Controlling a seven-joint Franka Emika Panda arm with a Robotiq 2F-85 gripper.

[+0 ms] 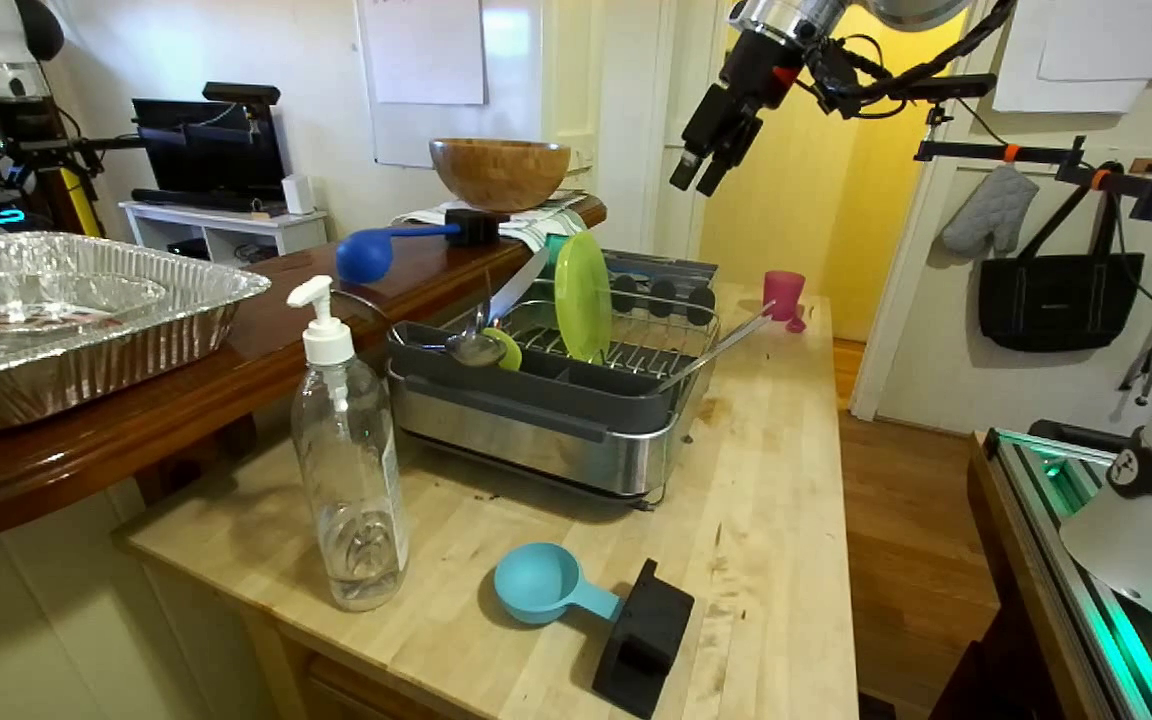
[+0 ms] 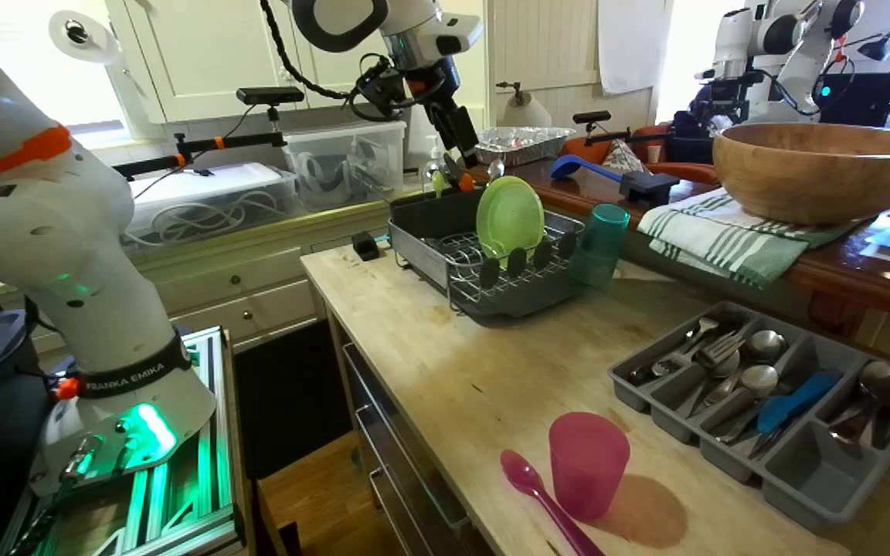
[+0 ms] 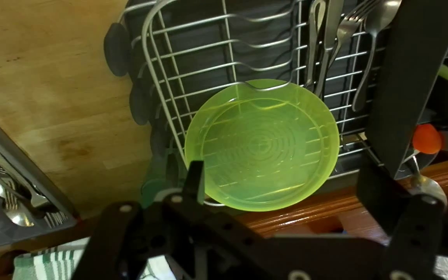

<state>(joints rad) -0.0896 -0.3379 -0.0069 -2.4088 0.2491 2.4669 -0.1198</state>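
My gripper (image 3: 281, 181) is open, its two fingers wide apart with nothing between them. In an exterior view the gripper (image 1: 698, 180) hangs in the air above the dish rack, pointing down. Nearest beneath it in the wrist view is a translucent green plate (image 3: 263, 146), apart from the fingers as far as I can tell. That plate (image 2: 510, 220) stands nearly upright among the wires of the dish rack (image 1: 526, 425). Beside it in the rack lie a knife, a fork and a spoon (image 3: 371, 42). A teal cup (image 2: 599, 243) sits at the rack's outer side.
Around the rack are a pump bottle (image 1: 351, 490), a light-blue scoop (image 1: 541, 583) with a black block, a pink cup (image 2: 588, 467), a pink spoon (image 2: 545, 498) and a grey cutlery tray (image 2: 816, 494). A wooden bowl (image 2: 816, 174) and blue ladle (image 1: 366, 257) rest on the raised counter.
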